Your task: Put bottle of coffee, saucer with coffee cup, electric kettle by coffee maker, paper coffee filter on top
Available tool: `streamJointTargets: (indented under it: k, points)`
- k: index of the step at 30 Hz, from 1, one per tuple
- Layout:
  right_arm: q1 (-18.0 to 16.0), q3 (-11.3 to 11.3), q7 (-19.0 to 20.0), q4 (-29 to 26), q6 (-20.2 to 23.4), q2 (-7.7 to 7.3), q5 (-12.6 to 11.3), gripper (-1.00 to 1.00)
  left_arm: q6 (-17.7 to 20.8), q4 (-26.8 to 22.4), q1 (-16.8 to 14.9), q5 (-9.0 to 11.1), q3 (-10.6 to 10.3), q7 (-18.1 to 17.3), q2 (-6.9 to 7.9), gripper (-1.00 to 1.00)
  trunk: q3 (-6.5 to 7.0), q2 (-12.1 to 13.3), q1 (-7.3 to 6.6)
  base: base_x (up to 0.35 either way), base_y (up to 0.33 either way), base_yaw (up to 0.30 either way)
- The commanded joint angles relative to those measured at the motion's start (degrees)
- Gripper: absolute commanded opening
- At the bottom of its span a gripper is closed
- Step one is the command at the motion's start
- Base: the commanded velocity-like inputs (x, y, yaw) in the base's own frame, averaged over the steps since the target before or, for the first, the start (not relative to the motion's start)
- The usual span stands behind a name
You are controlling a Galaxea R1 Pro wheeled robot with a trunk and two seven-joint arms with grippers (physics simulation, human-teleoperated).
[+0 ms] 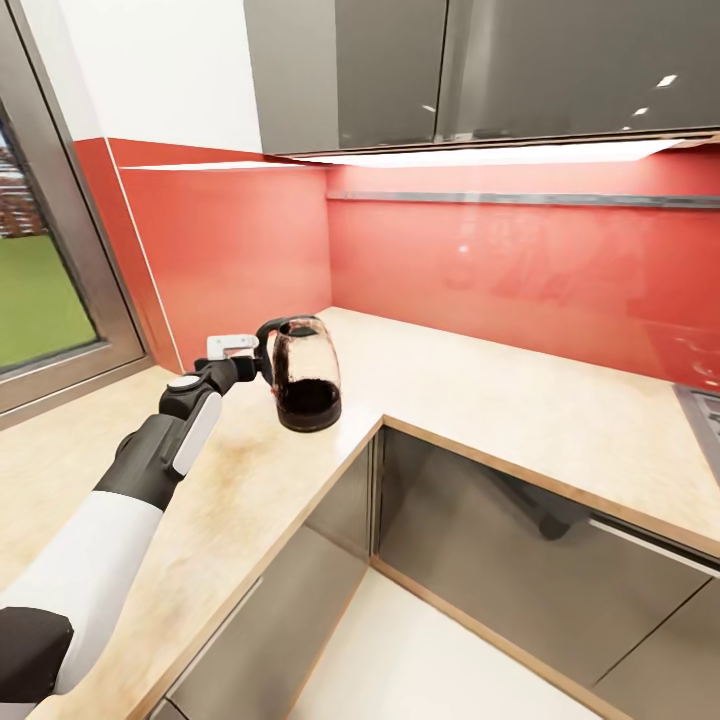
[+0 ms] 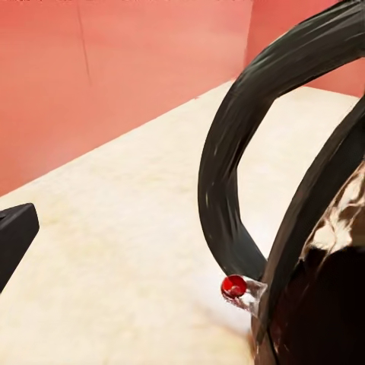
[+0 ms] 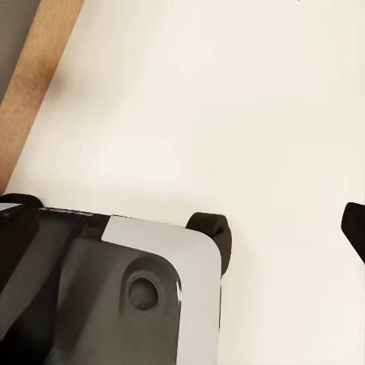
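The electric kettle (image 1: 305, 375), dark tinted glass on a black base, stands on the kitchen countertop (image 1: 500, 390) close to the inner corner of its front edge. My left gripper (image 1: 250, 365) reaches to its black handle (image 2: 228, 175) from the left. In the left wrist view my left gripper (image 2: 186, 236) is open, with one dark fingertip (image 2: 15, 239) well apart from the handle and the red switch (image 2: 233, 286) just beyond. My right gripper (image 3: 185, 217) hangs open over pale floor, holding nothing.
Red backsplash walls meet in the corner behind the kettle. A thin grey strip (image 1: 520, 198) runs along the wall under grey upper cabinets (image 1: 450, 70). A window (image 1: 40, 290) is at left, a cooktop edge (image 1: 705, 410) at right. My own base (image 3: 114, 289) is below the right gripper.
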Motion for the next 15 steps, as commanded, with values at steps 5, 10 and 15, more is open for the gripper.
streamJointTargets:
  k: [5,10,15]
  points:
    - [-0.1,0.5,0.2,0.2,-0.4,0.01,-0.5,1.0,0.2,-0.1,-0.1,0.6,-0.2,0.6,0.08,1.0,-0.06,0.0,0.01,0.106,0.0,0.0]
    - [-0.1,0.5,0.2,0.2,-0.4,0.01,-0.5,1.0,0.2,0.0,0.0,0.6,-0.2,0.5,0.08,1.0,-0.06,0.0,0.01,0.025,0.0,0.0]
    - [-0.1,0.5,0.2,0.2,-0.4,0.01,-0.5,1.0,0.2,-0.1,0.0,0.6,-0.2,0.5,0.08,1.0,-0.06,0.0,0.01,0.102,0.0,0.0]
